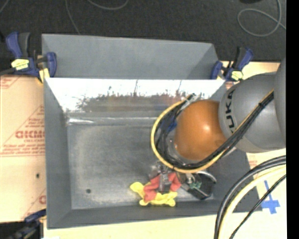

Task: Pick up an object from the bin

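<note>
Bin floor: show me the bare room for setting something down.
Bare: the floor's left and middle, from the left wall to the back wall. Crowded: the front right, where the end effector hangs over a red-and-yellow heap beside a dark thing.

Dark object with green patch (201,186) front right, small speck (88,190) front left

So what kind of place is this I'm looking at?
Most likely a robotics lab's grasping test cell: a grey KUKA robot arm reaches into a grey metal bin holding small yellow and red crumpled things by its gripper.
</note>
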`<move>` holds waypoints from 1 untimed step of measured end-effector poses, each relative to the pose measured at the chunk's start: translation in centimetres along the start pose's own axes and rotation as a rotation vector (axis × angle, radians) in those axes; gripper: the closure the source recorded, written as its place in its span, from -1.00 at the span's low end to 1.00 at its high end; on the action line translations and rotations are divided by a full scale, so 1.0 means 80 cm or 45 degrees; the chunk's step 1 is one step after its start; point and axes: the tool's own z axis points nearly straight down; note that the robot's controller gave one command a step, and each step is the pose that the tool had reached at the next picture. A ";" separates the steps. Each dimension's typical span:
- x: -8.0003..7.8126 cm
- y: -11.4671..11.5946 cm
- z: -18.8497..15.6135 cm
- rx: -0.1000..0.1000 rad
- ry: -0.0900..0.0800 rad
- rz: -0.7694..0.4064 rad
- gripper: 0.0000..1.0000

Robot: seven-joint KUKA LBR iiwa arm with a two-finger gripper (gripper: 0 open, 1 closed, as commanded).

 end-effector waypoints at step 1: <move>0.000 0.000 0.000 0.000 0.000 0.002 1.00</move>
